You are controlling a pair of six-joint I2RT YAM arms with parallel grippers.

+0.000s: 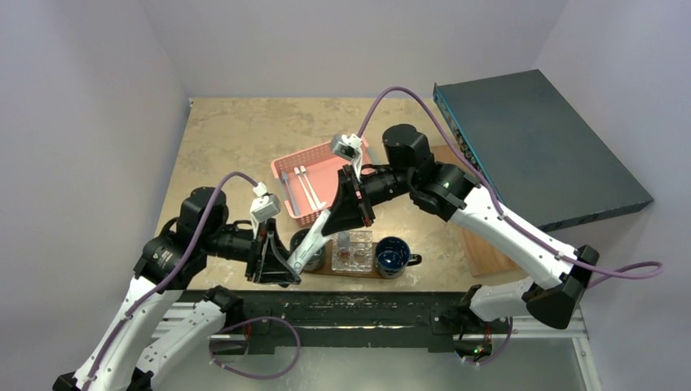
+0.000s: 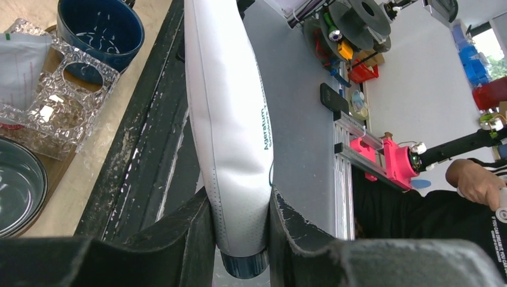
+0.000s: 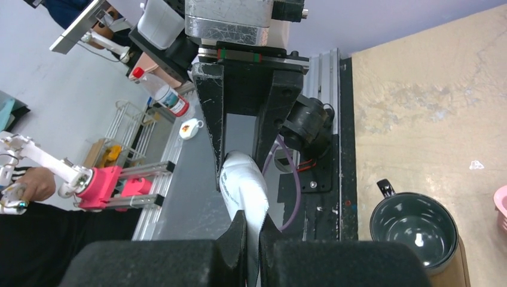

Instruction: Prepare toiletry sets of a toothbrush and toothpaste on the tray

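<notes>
1. Top external: left fingers (image 1: 269, 261) and right fingers (image 1: 338, 216) meet above the near edge of the worktop (image 1: 228, 138). A white toothpaste tube (image 1: 308, 248) bridges them in the air. At least three toothbrushes (image 1: 303, 186) lie in the pink basket (image 1: 277, 175), just behind the tray (image 1: 352, 271). The tray sits at the near edge and carries a grey mug (image 1: 305, 243), a glass holder (image 1: 352, 248) and a blue mug (image 1: 393, 257). I see no brush on it, but a small tube stands in the glass holder.

2. Left wrist: left fingers (image 2: 197, 239) pinch the toothpaste tube (image 2: 233, 119) just above its dark cap. The cap pokes out toward the camera and the tube body runs away from it, off the worktop edge. The blue mug (image 2: 101, 33), glass holder (image 2: 54, 101) and grey mug (image 2: 18, 185) are off to the left on the tray.

3. Right wrist: right fingers (image 3: 234, 242) are pressed together on the flat crimped end of the toothpaste tube (image 3: 245, 185). The left fingers (image 3: 209, 107) opposite clamp the other end, so both arms grip the same tube. The grey mug (image 3: 415, 227) is to the right.

4. Step, as I judge it: a mid-air handover of the tube, probably left to right, though the direction is a guess. No set is laid on the tray yet.

5. Next move calls for:
   - One side, likely the left, spreads its fingers before the other pulls, or the tube gets tugged or bent.
   - The tube then goes to a bare part of the tray, where room looks tight.
   - A toothbrush has to come out of the basket to pair with it.
</notes>
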